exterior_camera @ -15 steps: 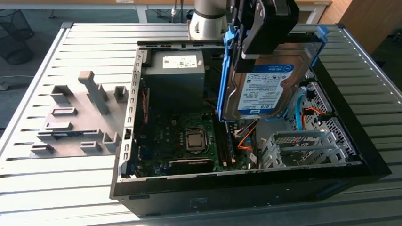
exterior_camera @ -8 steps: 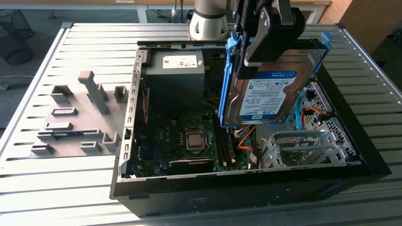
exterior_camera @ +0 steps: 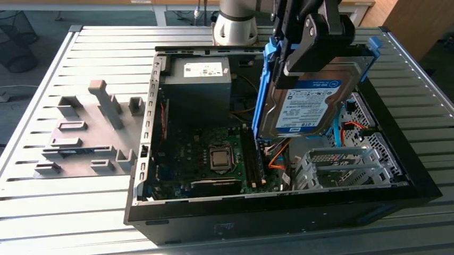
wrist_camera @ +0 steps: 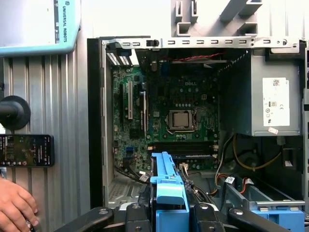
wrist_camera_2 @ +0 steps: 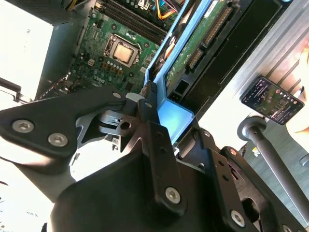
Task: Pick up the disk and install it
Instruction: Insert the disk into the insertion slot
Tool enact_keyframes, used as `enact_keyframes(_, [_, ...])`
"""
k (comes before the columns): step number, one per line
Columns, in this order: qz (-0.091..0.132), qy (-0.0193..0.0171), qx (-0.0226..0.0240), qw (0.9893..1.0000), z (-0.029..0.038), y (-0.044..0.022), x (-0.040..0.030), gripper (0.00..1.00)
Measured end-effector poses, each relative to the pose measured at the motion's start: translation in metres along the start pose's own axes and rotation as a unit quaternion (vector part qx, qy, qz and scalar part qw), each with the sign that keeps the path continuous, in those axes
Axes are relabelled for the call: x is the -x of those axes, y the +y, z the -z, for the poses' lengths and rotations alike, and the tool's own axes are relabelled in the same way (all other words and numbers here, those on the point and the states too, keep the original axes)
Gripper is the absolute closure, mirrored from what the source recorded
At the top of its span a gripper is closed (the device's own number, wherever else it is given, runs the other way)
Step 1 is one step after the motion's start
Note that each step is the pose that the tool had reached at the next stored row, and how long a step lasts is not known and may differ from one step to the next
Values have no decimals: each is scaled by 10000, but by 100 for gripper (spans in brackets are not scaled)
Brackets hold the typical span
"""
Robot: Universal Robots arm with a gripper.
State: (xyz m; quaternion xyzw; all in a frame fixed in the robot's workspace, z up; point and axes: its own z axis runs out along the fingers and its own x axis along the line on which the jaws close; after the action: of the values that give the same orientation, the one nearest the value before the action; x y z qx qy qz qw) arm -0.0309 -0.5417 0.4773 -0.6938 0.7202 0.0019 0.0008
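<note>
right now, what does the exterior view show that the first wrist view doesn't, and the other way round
Exterior view: the disk with its labelled face, held at its upper end by the gripper above the open case; a drive cage below the disk.
First wrist view: a hand near a phone that lies beside the case.
Both: the motherboard with its CPU socket, the power supply, a grey fixture on the table, and the disk's blue bracket.
</note>
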Motion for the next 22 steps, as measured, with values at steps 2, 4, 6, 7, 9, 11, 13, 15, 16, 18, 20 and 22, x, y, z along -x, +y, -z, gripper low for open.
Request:
enact_keyframes(2, [0,0,0,10000,0,-3,0,63])
enact_keyframes(4, [0,0,0,10000,0,-3,0,63])
enact_keyframes(6, [0,1,0,10000,0,-3,0,63])
enact_keyframes(7, [0,0,0,10000,0,-4,0,63])
enact_keyframes(9, [0,0,0,10000,0,-4,0,63])
enact_keyframes(11, [0,0,0,10000,0,-4,0,63])
enact_keyframes(13, [1,1,0,10000,0,-6,-15,63])
enact_keyframes(15, [0,0,0,10000,-3,-7,-50,63])
enact_keyframes(16, [0,-1,0,10000,-6,-13,-62,63])
enact_keyframes(18, [0,0,11,10000,-7,-72,-63,63])
enact_keyframes(20, [0,-2,24,10000,-8,-142,-61,63])
enact_keyframes(22, [1,-5,34,10000,-11,-217,-58,63])
